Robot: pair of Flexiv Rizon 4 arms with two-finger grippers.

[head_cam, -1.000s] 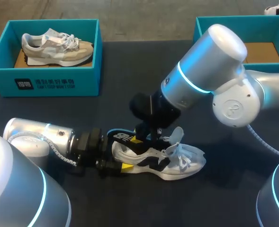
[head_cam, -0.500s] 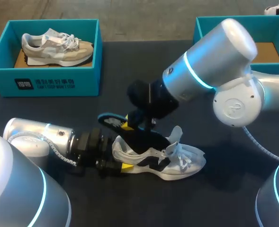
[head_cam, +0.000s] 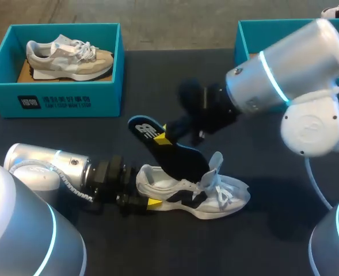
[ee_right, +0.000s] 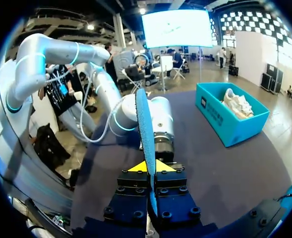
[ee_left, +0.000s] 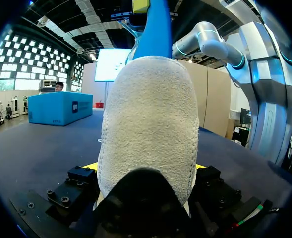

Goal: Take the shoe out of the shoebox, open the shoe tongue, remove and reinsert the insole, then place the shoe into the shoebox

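Insole [head_cam: 168, 152], black with a blue rim, hangs tilted above the dark surface [head_cam: 157, 86]. It is pinched near its heel end by the right end effector [head_cam: 163, 137], whose yellow-tipped fingers close narrowly on it from both sides. The heel end, carrying a pale logo, points up and away. The toe end slopes down to the mouth of the white-and-black shoe [head_cam: 201, 194], beside the raised tongue [head_cam: 215, 163]; whether that end touches the shoe cannot be told.

The shoe rests on the surface near the robot's edge, toe toward the right arm's side, laces [head_cam: 222, 192] loose. The left end effector [head_cam: 151, 200] grips the shoe's heel, one finger on each side. From the left wrist, the pale, fuzzy heel fills the space between the two yellow tips, with the blue underside of the insole rising above it. From the right wrist, the insole stands edge-on between that arm's fingers, with the left arm straight ahead beyond it.

At the far side of the surface, the teal left-hand shoebox [head_cam: 54, 100] holds a second shoe [head_cam: 68, 54] in beige and grey. The teal right-hand shoebox [head_cam: 247, 35] stands at the opposite far corner, partly hidden behind the right arm, with a brown floor showing inside.
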